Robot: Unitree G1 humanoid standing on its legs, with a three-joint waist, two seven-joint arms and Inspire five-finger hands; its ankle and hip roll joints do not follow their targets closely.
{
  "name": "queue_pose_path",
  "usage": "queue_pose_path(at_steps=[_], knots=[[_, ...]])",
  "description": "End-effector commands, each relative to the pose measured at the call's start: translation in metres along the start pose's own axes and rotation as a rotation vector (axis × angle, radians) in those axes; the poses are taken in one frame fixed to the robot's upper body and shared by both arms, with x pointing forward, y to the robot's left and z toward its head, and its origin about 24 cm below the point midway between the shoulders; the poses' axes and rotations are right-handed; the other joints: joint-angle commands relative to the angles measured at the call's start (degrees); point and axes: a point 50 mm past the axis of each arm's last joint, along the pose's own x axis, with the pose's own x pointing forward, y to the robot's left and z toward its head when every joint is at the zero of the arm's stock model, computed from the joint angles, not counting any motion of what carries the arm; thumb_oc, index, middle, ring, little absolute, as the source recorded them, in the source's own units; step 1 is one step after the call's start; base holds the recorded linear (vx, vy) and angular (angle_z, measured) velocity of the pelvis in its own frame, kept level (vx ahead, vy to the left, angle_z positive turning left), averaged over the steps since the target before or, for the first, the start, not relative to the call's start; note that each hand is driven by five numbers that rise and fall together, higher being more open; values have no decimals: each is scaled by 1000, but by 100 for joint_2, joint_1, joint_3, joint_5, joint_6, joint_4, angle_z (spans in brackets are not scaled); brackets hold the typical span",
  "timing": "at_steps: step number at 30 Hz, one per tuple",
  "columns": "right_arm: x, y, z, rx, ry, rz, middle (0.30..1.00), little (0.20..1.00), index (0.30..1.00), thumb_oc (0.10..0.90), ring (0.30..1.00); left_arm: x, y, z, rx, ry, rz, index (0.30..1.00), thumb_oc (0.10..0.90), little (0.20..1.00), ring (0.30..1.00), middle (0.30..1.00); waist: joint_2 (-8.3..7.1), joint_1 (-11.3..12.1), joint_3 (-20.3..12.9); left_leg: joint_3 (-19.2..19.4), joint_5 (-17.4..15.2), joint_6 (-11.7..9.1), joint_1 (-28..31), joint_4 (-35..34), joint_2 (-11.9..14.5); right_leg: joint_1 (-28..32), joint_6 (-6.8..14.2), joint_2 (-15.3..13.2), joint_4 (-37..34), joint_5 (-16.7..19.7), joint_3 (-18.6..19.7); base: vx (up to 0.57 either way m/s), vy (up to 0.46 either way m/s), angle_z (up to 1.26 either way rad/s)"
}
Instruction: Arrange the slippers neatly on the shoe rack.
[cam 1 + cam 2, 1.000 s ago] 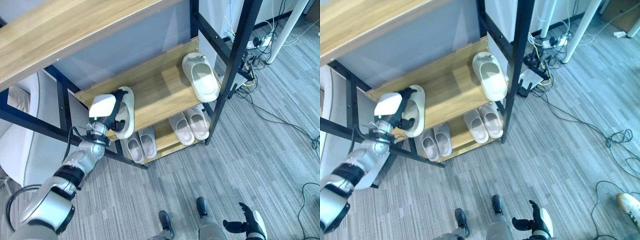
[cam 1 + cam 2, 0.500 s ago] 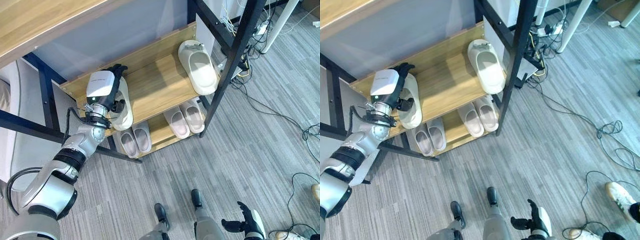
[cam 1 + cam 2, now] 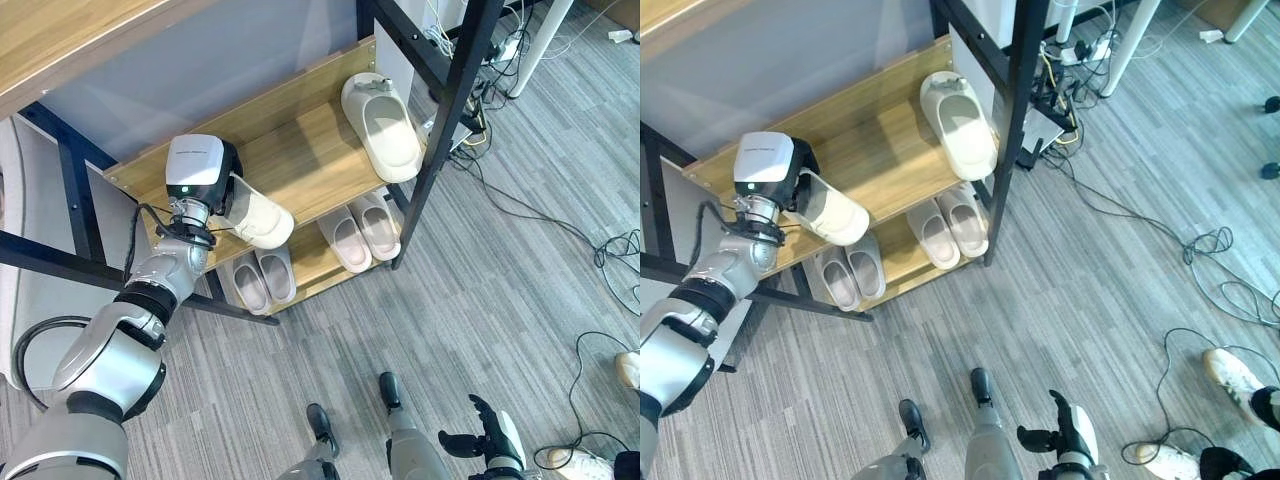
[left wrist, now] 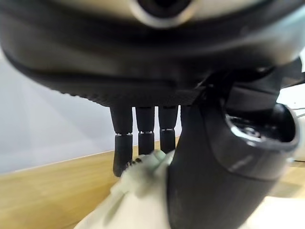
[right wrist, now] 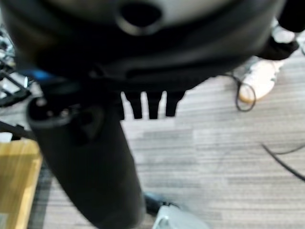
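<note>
Item: cream slipper (image 3: pixel 262 218), on the middle shelf (image 3: pixel 310 170) of the shoe rack (image 3: pixel 452 90), at its left front corner. My left hand (image 3: pixel 197 172) holds it, fingers (image 4: pixel 143 138) and thumb closed round its heel end. A second ago it lay along the shelf's depth under my hand; now its toe has swung out toward the front edge and the right, so it lies slantwise and is not yet squared.

Its likely mate: a second cream slipper (image 3: pixel 383 125), on the same shelf at the right end, opening up, well apart from the first. My judgement: the held one must still be turned and brought beside it.

Lower shelf: two pale pairs (image 3: pixel 358 228), (image 3: pixel 260 283), each side by side.

My right hand (image 3: pixel 1070 440) hangs low over the grey floor (image 3: pixel 520 280), fingers relaxed, holding nothing.
</note>
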Motion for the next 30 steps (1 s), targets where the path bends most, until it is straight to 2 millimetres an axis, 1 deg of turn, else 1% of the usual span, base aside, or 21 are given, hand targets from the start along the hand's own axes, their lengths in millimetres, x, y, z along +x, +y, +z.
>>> queue_pose_path(at_steps=[1,3,5,9,10,11,12,13,16,18,20,21,22,23,24,25,26,27,28,29,30], knots=[[-4,-15,-5,-7,-38,-60,900,900,900,800,900,13,9,29,6,-126,33,300,400,300,300,300,-135,-33,-119,-65,-367,-182,78,14,12,22,464,-204,300,-648,-121,0,0,0],[-5,-13,-6,-4,-30,-60,900,900,900,800,900,12,12,47,-25,-194,64,300,400,300,300,300,-147,-18,-109,-74,-381,-172,115,14,10,78,464,-195,298,-664,-119,0,0,0],[-7,-10,-8,6,-16,-58,900,900,900,800,900,5,13,63,-98,-244,104,300,400,300,300,300,-158,7,-94,-81,-407,-165,205,14,14,155,453,-181,311,-709,-122,0,0,0],[-11,-2,-10,14,1,-45,900,900,900,800,900,-16,13,70,-199,-285,160,300,400,300,300,300,-196,76,-112,-97,-427,-162,412,14,29,377,421,-146,328,-807,-119,16,-35,-3],[-13,0,-12,12,12,-44,900,900,900,800,900,-28,12,71,-247,-288,182,300,400,300,300,300,-207,113,-134,-110,-436,-171,539,14,45,525,401,-133,330,-865,-128,23,-52,-5],[-13,0,-13,10,12,-44,900,900,900,800,900,-29,12,70,-248,-286,181,300,400,300,300,300,-206,104,-131,-109,-439,-173,555,14,46,542,400,-131,328,-868,-128,19,-90,-4],[-14,2,-14,19,24,-46,900,900,900,800,900,-42,12,67,-285,-285,205,300,400,300,300,300,-224,162,-183,-135,-434,-191,697,14,69,686,371,-90,345,-943,-137,8,-57,-2],[-14,2,-15,16,24,-44,900,900,900,800,900,-43,12,66,-285,-283,203,300,400,300,300,300,-223,149,-176,-134,-437,-194,717,14,71,706,369,-88,344,-947,-137,12,-72,1],[-17,6,-16,18,29,-33,900,900,900,800,900,-61,8,58,-310,-274,200,300,400,300,300,300,-264,190,-258,-169,-440,-226,968,14,133,966,311,-16,351,-1061,-158,7,-89,4],[-16,8,-16,14,30,-27,900,900,900,800,900,-70,10,54,-335,-287,199,300,400,300,300,300,-310,228,-307,-178,-458,-245,1110,48,189,1132,268,47,354,-1128,-156,2,-119,6],[-15,6,-13,15,18,-28,900,900,900,800,900,-77,8,45,-351,-275,184,300,400,300,300,300,-400,273,-324,-180,-519,-275,1156,377,295,1291,212,105,364,-1202,-138,-14,-184,4],[-13,2,-8,20,-17,-34,900,900,900,800,900,-82,5,33,-355,-232,176,300,400,300,300,300,-519,312,-270,-191,-482,-345,1059,1006,457,1509,133,146,344,-1267,-161,-47,-189,7],[-13,2,-8,20,-17,-33,900,900,900,800,900,-83,5,33,-355,-232,176,300,400,300,300,300,-522,297,-255,-207,-506,-355,1039,1068,468,1528,125,152,334,-1262,-171,-59,-200,11],[-12,-1,-4,24,-33,-39,900,900,900,800,900,-83,5,27,-355,-211,176,300,400,300,300,300,-610,340,-227,-224,-380,-358,924,1388,541,1608,80,159,326,-1255,-169,-48,-142,17],[-10,-5,-2,23,-44,-51,900,900,900,800,900,-82,9,22,-362,-193,192,300,400,300,300,300,-718,366,-170,-274,-312,-350,686,1906,596,1704,22,145,310,-1242,-190,-54,-180,13],[-7,-13,-1,25,-45,-79,900,900,900,800,900,-85,13,14,-383,-159,220,300,400,300,300,300,-830,492,-114,-414,-353,-294,387,2399,382,1790,-17,118,319,-1260,-187,-37,-116,11],[-6,-17,-1,32,-42,-95,900,900,900,800,900,-90,17,9,-384,-147,237,300,400,300,300,300,-884,624,-119,-586,-597,-134,167,2444,-45,1800,-4,112,302,-1257,-127,-16,-41,1],[-6,-17,-1,31,-42,-94,900,900,900,800,900,-90,17,9,-383,-146,237,300,400,300,300,300,-888,613,-137,-581,-577,-117,138,2446,-57,1774,4,99,301,-1243,-130,49,-24,-7],[-9,-18,-6,51,-22,-112,900,900,900,800,900,-96,20,4,-397,-123,265,300,400,300,300,300,-960,731,-201,-675,-782,19,-162,2125,-560,1838,61,184,250,-1192,-71,56,-14,-18],[-9,-18,-7,50,-21,-112,900,900,900,800,900,-97,20,4,-398,-122,263,300,400,300,300,300,-965,736,-223,-664,-777,32,-142,2084,-576,1843,72,167,234,-1194,-61,90,-34,-22],[-10,-20,-11,56,-1,-124,900,900,900,800,900,-98,19,6,-423,-119,266,300,400,300,300,300,-998,762,-234,-577,-622,34,-301,1937,-631,1912,95,220,186,-1175,-30,107,15,-13]])
